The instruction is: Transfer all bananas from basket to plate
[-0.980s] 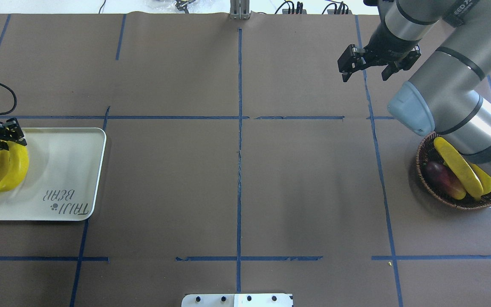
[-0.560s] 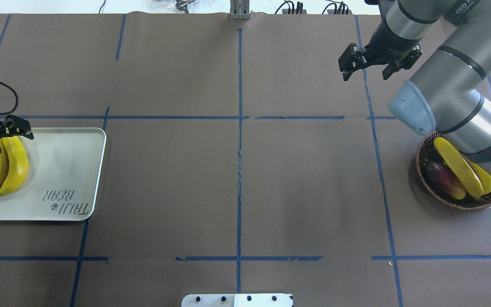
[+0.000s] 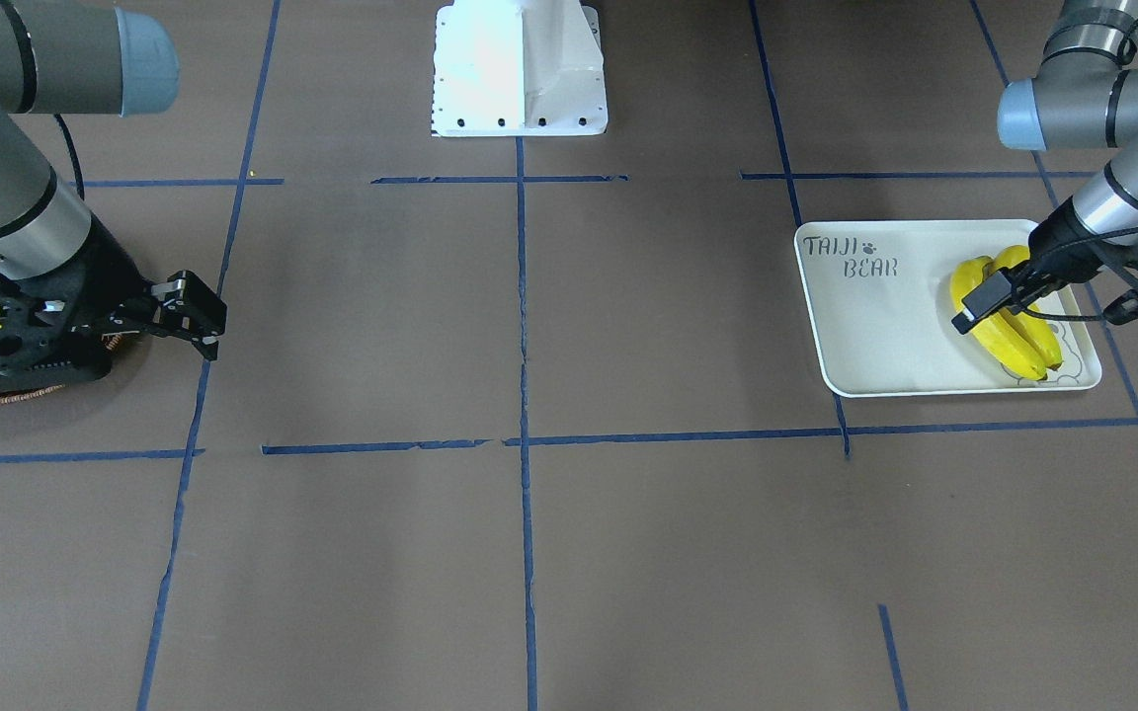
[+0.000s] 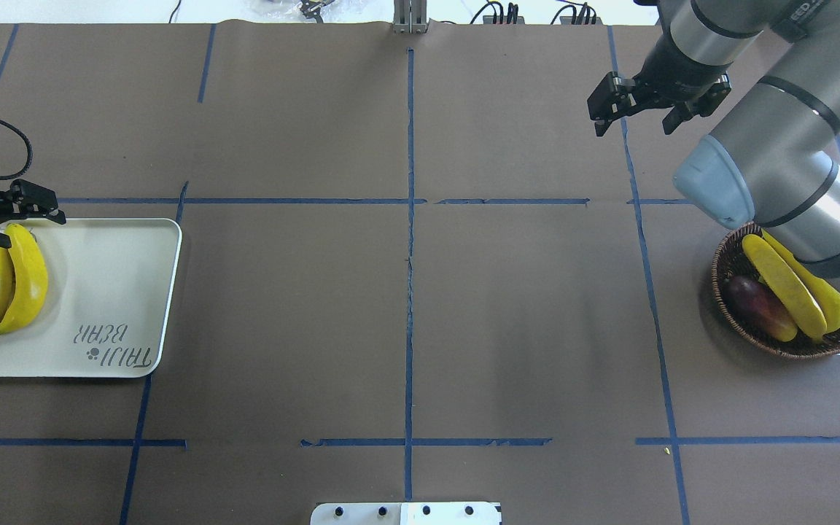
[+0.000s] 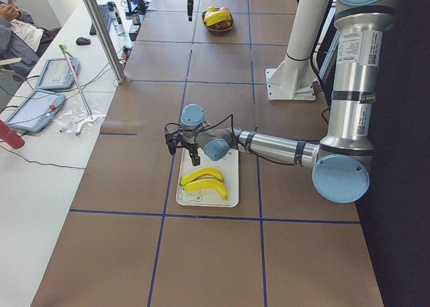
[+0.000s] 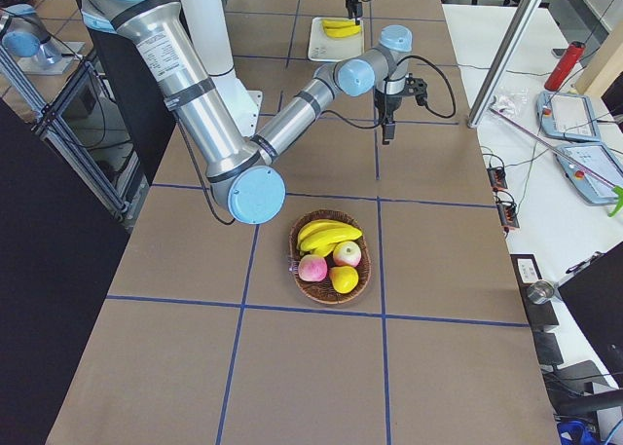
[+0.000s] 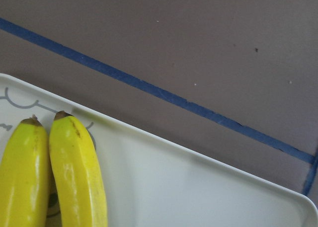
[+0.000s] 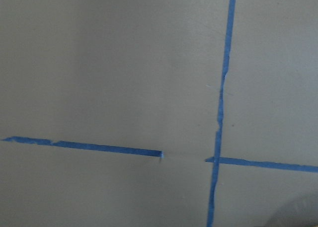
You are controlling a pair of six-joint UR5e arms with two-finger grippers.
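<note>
Two yellow bananas (image 4: 22,281) lie side by side on the off-white plate (image 4: 121,292), whose lettering reads TAIJI BEAR. My left gripper (image 4: 26,227) hangs open just over their far ends and holds nothing; the left wrist view shows those two banana tips (image 7: 74,172) on the plate (image 7: 198,187). Two more bananas (image 4: 784,288) rest in the wicker basket (image 4: 719,281) at the right, partly under my right arm. My right gripper (image 4: 633,130) is open and empty over bare table, well beyond the basket.
The basket also holds a dark red fruit (image 4: 755,302), red-and-cream fruits (image 6: 312,268) and a small yellow fruit (image 6: 343,278). The robot's white base (image 3: 520,69) stands at mid-table. A side desk with tablets (image 5: 57,72) and a metal pole (image 5: 101,31) lies beyond the far edge.
My left gripper opened and let go of the banana, which settled beside the other one. The gripper then drew back toward the plate's far edge. My right gripper drifted slightly right.
</note>
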